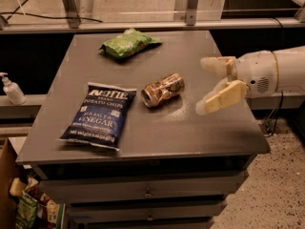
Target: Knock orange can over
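Note:
The orange can (163,89) lies on its side near the middle of the grey table (157,128), its silver top facing front left. My gripper (206,85) is to the right of the can, clear of it and above the table's right part. Its two pale fingers (220,97) are spread apart and hold nothing.
A blue potato chip bag (101,114) lies flat at the front left. A green snack bag (127,43) lies at the back of the table. A soap bottle (12,89) stands on a ledge to the left. Drawers (147,192) are below the tabletop.

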Controlling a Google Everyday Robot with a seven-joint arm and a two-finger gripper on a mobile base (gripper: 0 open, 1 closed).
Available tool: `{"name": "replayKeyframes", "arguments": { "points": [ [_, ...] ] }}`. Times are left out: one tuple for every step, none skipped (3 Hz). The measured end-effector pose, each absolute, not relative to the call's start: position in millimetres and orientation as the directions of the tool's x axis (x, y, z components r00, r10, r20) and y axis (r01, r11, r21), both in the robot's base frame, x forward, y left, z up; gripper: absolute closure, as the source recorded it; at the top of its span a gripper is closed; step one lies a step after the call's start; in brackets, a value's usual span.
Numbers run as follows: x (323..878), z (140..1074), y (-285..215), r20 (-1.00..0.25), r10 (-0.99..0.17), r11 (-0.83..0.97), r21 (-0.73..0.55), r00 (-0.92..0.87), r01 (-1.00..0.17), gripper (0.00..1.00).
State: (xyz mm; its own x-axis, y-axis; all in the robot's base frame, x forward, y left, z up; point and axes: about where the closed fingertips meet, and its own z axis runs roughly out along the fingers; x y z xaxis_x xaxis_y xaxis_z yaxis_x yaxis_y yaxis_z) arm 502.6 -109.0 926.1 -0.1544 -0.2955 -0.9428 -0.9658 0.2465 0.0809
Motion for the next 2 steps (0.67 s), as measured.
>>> {"name": "replayKeyframes", "arguments": {
  "points": [
    [507.8, 916.4, -139.1, -0.937, -0.326, 0.263, 0.040, -0.127, -0.964, 0.00],
    [520.0, 907.9, -179.7, -0.926, -0.346, 0.312, 0.035, -0.148, -0.950, 0.00]
  ]
}}
